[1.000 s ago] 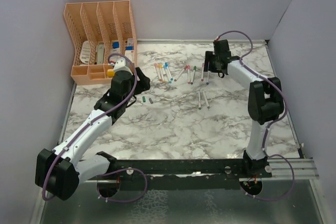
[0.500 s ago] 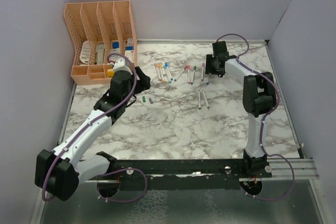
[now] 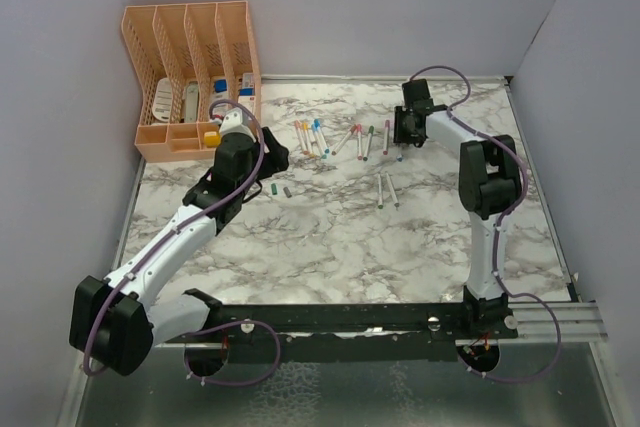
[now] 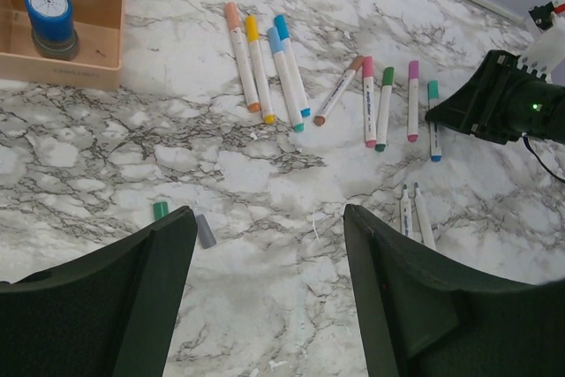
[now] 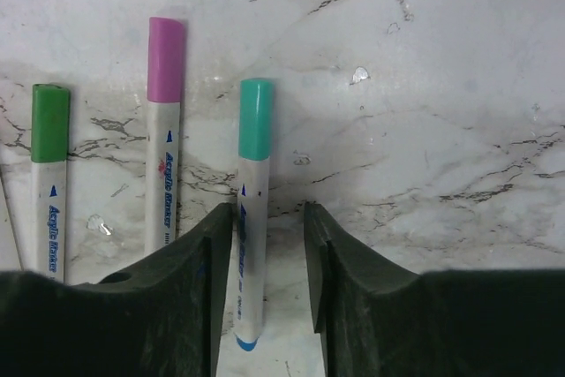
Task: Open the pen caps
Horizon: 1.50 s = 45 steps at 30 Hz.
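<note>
The right end effector (image 5: 267,218) has come down onto the right-hand end of the marker row at the far side of the white-and-grey marble tabletop (image 3: 330,237); over the past second its jaws have drawn in. They now straddle the white plastic pen barrel (image 5: 252,253) that carries the teal plastic cap (image 5: 256,118). One finger sits against or all but against the barrel, while a strip of marble shows between the barrel and the other finger; I judge the grip not yet made, and nothing is held. The teal cap lies just beyond the fingertips, seated on its pen, flat on the tabletop; beside it lie a pink plastic cap (image 5: 166,57) and a green plastic cap (image 5: 50,121), each on its own barrel.

The left end effector (image 4: 269,218) has kept its width; it hovers wide open and empty, near a loose short green cap (image 4: 160,210) and a loose short grey cap (image 4: 205,230), and well apart from the teal pen.

The narrowing suggests the right arm has settled on this pen and is about to pin its barrel; the cap would then need a pull from the other side, so the left arm probably has to cross over first.
</note>
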Tool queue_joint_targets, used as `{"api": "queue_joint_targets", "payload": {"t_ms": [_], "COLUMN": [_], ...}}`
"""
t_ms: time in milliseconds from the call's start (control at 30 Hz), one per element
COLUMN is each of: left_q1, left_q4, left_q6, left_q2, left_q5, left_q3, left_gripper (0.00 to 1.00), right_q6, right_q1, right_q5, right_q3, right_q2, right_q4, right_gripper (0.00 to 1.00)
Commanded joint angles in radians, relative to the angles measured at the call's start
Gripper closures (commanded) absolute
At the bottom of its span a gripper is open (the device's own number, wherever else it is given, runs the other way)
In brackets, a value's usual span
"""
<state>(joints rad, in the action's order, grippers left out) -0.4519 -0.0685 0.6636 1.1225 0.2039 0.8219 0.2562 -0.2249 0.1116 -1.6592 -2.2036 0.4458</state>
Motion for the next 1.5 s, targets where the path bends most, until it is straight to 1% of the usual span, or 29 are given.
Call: {"api": "queue_joint_targets", "payload": {"t_ms": [0,33,100,167,200,300,367,467,500,600,700,833,967,1033,1133,1267,1467], "left_q1": [0.002,0.002,0.002,0.002,0.002,0.002,0.002,0.002,0.002,0.002,0.002,0.001,-0.002,-0.004,-0.005,-0.019,-0.055], "left_q4": [0.008,0.001,-0.013,-0.018,-0.016,0.01,0.037,0.084,0.1,0.159,0.219,0.257,0.295,0.312,0.325,0.349,0.366], "left_q6": [0.01,0.013,0.016,0.029,0.037,0.071,0.095,0.127,0.135,0.156,0.179,0.198,0.215,0.214,0.21,0.212,0.227], "left_q2": [0.023,0.03,0.046,0.054,0.055,0.057,0.061,0.077,0.085,0.11,0.135,0.187,0.234,0.264,0.316,0.373,0.429], "left_q5": [-0.057,-0.071,-0.102,-0.137,-0.155,-0.209,-0.252,-0.318,-0.335,-0.384,-0.406,-0.441,-0.454,-0.463,-0.487,-0.511,-0.53], "left_q3": [0.046,0.052,0.067,0.071,0.07,0.059,0.058,0.061,0.063,0.059,0.049,0.077,0.111,0.128,0.154,0.151,0.126], "left_gripper": [0.29,0.29,0.29,0.29,0.29,0.28,0.25,0.16,0.15,0.15,0.14,0.14,0.14,0.15,0.15,0.19,0.21], "right_q6": [0.006,0.011,0.017,0.023,0.025,0.028,0.026,-0.003,-0.014,-0.051,-0.048,-0.05,-0.037,-0.03,-0.029,-0.031,-0.03], "right_q1": [0.006,0.006,0.006,0.006,0.006,0.008,0.011,0.012,0.012,0.012,0.01,-0.006,-0.045,-0.074,-0.127,-0.188,-0.252], "right_q5": [-0.016,-0.021,-0.029,-0.031,-0.031,-0.017,-0.004,-0.032,-0.049,-0.173,-0.298,-0.437,-0.579,-0.613,-0.623,-0.599,-0.583], "right_q3": [-0.038,-0.048,-0.057,-0.064,-0.071,-0.1,-0.099,-0.026,0.011,0.134,0.254,0.369,0.5,0.565,0.613,0.63,0.645], "right_q2": [-0.054,-0.061,-0.068,-0.069,-0.07,-0.05,0.004,0.144,0.192,0.335,0.456,0.574,0.667,0.694,0.712,0.703,0.69], "right_q4": [0.094,0.116,0.148,0.167,0.174,0.211,0.208,0.119,0.085,0.005,-0.061,-0.113,-0.202,-0.247,-0.283,-0.274,-0.292], "right_gripper": [0.69,0.72,0.82,0.96,0.98,0.99,0.99,0.99,0.99,0.99,0.99,0.99,0.99,0.99,0.99,0.98,0.98]}}
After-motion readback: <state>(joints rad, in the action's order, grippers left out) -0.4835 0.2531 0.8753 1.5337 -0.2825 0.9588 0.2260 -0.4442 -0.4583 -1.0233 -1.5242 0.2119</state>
